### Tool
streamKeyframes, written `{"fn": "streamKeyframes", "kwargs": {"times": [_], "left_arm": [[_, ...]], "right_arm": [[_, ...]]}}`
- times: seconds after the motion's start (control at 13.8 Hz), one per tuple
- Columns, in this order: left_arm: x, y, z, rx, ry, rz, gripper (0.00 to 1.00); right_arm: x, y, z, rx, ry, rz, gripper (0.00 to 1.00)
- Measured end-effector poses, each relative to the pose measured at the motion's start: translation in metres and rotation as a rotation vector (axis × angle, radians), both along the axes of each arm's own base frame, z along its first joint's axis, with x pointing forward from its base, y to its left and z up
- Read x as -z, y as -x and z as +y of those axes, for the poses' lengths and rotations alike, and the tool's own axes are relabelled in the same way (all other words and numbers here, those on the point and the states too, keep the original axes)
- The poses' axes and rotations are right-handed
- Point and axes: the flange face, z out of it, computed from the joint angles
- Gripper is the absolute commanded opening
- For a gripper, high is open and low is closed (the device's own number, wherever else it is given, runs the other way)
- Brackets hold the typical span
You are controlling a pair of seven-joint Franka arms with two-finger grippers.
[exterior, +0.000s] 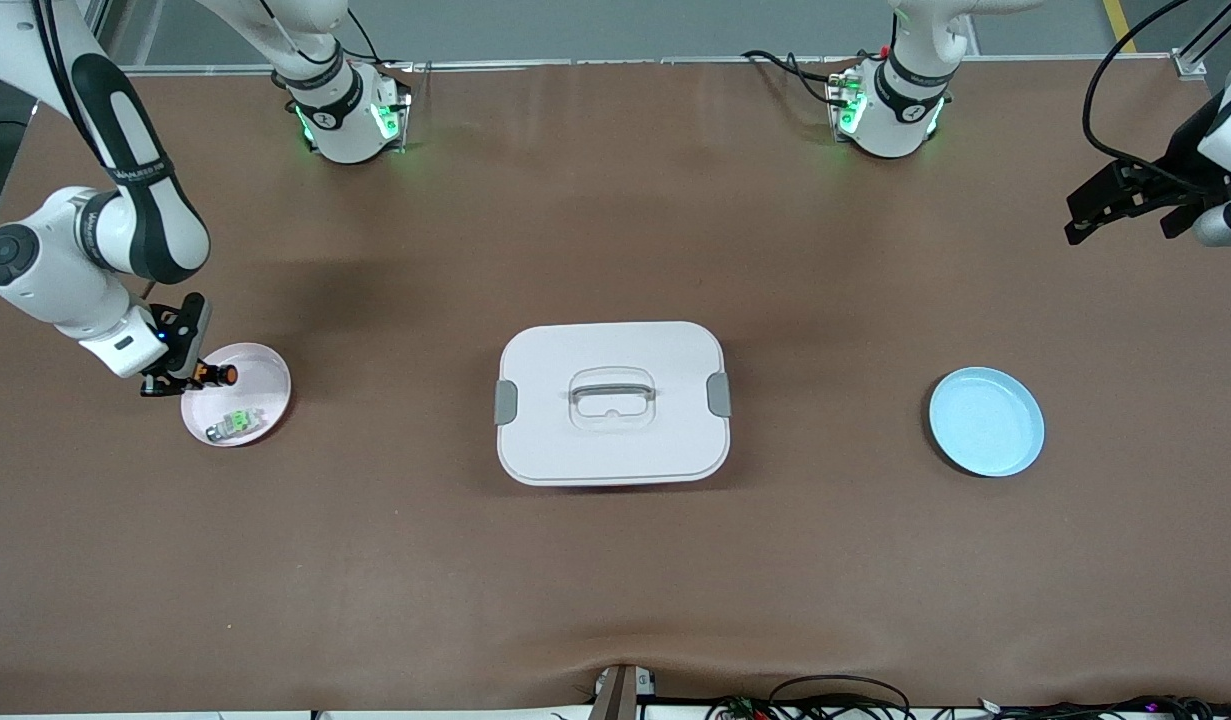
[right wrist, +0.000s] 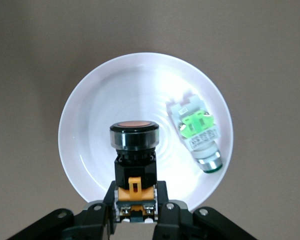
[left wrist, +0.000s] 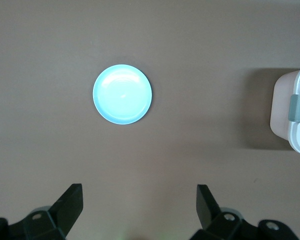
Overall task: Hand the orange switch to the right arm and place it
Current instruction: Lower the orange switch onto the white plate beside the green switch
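Note:
The orange switch (exterior: 215,376) is a black button with a round orange cap, held lying sideways just above a pale pink plate (exterior: 267,372) at the right arm's end of the table. My right gripper (exterior: 188,379) is shut on its orange-and-black base. In the right wrist view the orange switch (right wrist: 134,150) sits between the fingers (right wrist: 162,200), its cap pointing sideways over the plate (right wrist: 105,95). My left gripper (exterior: 1120,222) hangs open and empty above the left arm's end of the table. The left wrist view shows that gripper (left wrist: 139,200) with nothing between its jaws.
A pale grey part with a green top (exterior: 233,422) (right wrist: 197,132) lies on the pink plate, nearer the front camera than the switch. A white lidded box (exterior: 612,402) (left wrist: 295,110) stands mid-table. A light blue plate (exterior: 985,421) (left wrist: 122,94) lies toward the left arm's end.

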Motion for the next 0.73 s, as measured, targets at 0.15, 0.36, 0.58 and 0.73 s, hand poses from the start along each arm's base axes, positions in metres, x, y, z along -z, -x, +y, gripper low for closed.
{"fn": "streamKeyframes", "kwargs": {"times": [0.15,0.36,0.58,0.73], "left_arm": [[0.005,0.000,0.004,0.010,0.009,0.011,1.00],[0.011,0.001,0.006,0.015,0.009,0.031,1.00],[0.012,0.002,0.006,0.014,0.008,0.043,1.00],[0.012,0.002,0.009,0.009,0.009,0.043,1.00]], "right_arm": [[0.007,0.001,-0.001,0.000,-0.002,0.005,0.00],[0.016,0.002,-0.002,-0.001,-0.005,0.011,0.00],[0.029,0.006,-0.007,0.008,-0.013,0.034,0.02],[0.039,0.010,-0.012,0.015,-0.019,0.049,0.06]]}}
